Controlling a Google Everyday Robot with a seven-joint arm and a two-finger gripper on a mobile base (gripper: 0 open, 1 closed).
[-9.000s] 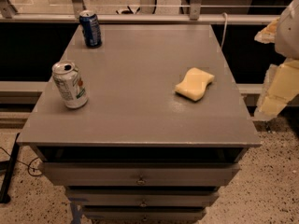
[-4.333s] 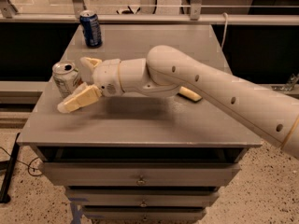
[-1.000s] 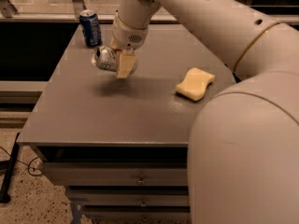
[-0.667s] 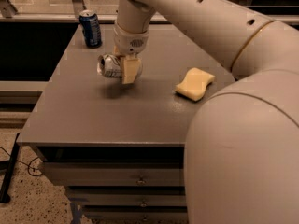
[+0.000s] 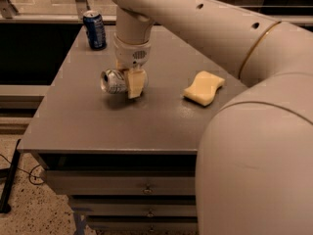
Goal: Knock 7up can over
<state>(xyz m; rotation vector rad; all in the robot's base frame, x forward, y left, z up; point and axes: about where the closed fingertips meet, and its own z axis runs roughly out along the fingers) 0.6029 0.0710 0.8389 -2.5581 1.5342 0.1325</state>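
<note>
The 7up can [image 5: 113, 81], silver-white with green print, lies on its side with its silver top facing left, over the middle-left of the grey table [image 5: 98, 126]. My gripper [image 5: 127, 84] comes down from above and is opening around the can. One cream finger [image 5: 136, 83] shows in front of the can; the other is hidden behind it. A shadow lies on the table just under the can, and I cannot tell whether the can touches the surface.
A dark blue can [image 5: 95, 30] stands upright at the table's far left corner. A yellow sponge [image 5: 204, 87] lies to the right of the gripper. My large arm fills the right side of the view. Drawers sit below the table's front edge.
The gripper with the sideways can has moved down toward the table surface and slightly nearer to me. The blue can and the sponge have not moved.
</note>
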